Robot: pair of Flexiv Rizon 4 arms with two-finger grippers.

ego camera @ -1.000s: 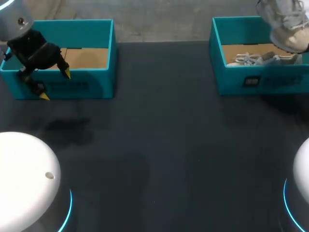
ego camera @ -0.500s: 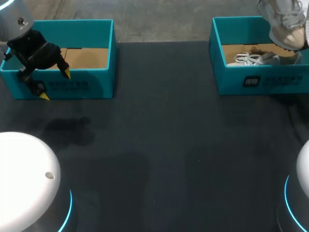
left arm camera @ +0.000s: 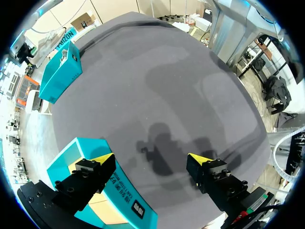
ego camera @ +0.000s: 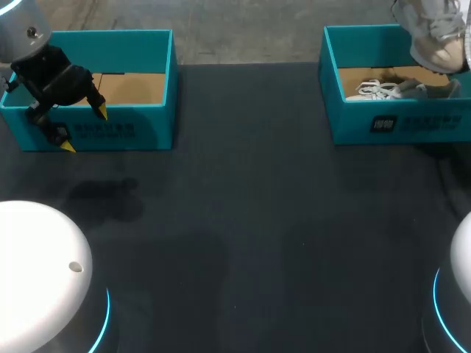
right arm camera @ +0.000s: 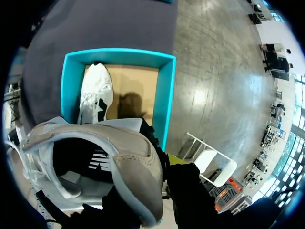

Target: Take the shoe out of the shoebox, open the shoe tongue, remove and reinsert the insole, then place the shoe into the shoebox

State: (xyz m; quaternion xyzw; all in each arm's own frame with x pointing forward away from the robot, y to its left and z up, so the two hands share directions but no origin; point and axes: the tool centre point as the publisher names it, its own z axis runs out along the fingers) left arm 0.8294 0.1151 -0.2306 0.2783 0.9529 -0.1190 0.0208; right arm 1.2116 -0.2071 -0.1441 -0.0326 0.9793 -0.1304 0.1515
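left gripper [ego camera: 83, 129] wide open and empty, upper left over a teal shoebox [ego camera: 140, 134], right gripper [right arm camera: 164, 166] clamped on a grey sneaker [ego camera: 436, 38] up in the top right corner, hanging above the 2nd teal shoebox [ego camera: 412, 126], 1 white sneaker [ego camera: 377, 90] lying inside it

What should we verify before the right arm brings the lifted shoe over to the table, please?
1. Is the shoe out of the right shoebox: ok.
2. Is the right gripper shut on the shoe: ok.
3. Is the second shoe lying inside that shoebox: ok.
4. Is the left gripper open and empty: ok.
5. Is the insole seated inside the shoe: cannot tell.
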